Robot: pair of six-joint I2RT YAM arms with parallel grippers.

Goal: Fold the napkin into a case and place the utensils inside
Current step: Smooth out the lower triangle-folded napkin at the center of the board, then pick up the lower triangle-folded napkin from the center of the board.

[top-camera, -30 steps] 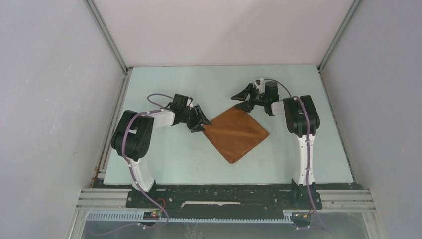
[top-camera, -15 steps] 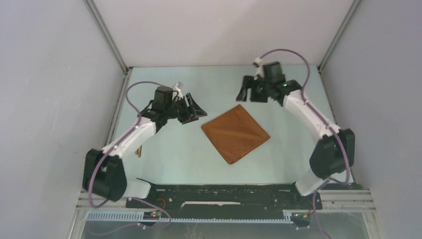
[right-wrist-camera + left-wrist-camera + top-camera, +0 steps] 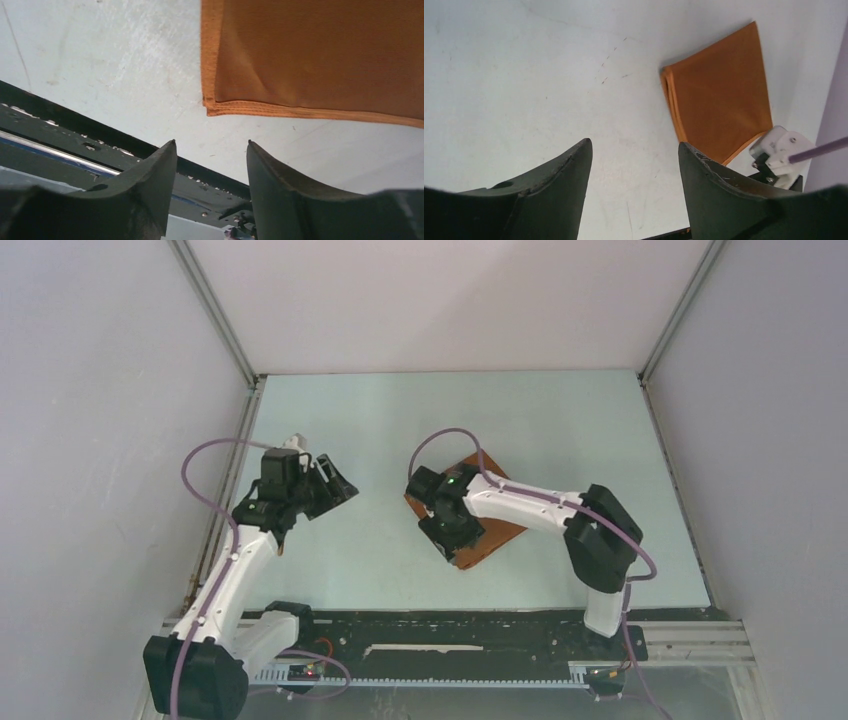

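Note:
The rust-orange napkin [image 3: 497, 532] lies folded in layers, a flat square turned like a diamond, in the middle of the table. My right gripper [image 3: 449, 543] hovers over its near-left side and covers much of it. In the right wrist view the napkin [image 3: 320, 55] shows a layered corner just ahead of my open right gripper [image 3: 210, 145], nothing between the fingers. My left gripper [image 3: 338, 490] is open and empty, well left of the cloth. Its wrist view shows the napkin [image 3: 719, 100] beyond the open left gripper [image 3: 634, 150]. I cannot make out the utensils.
The pale table [image 3: 400, 420] is enclosed by white walls on three sides. A black rail [image 3: 450, 625] carrying the arm bases runs along the near edge, and also shows as the black rail [image 3: 75, 135] in the right wrist view. The right arm's white connector [image 3: 779, 150] shows beside the napkin.
The right gripper swung from the far back down over the napkin's near-left part, its jaws narrowing slightly. The left gripper drew back left and up, away from the cloth.

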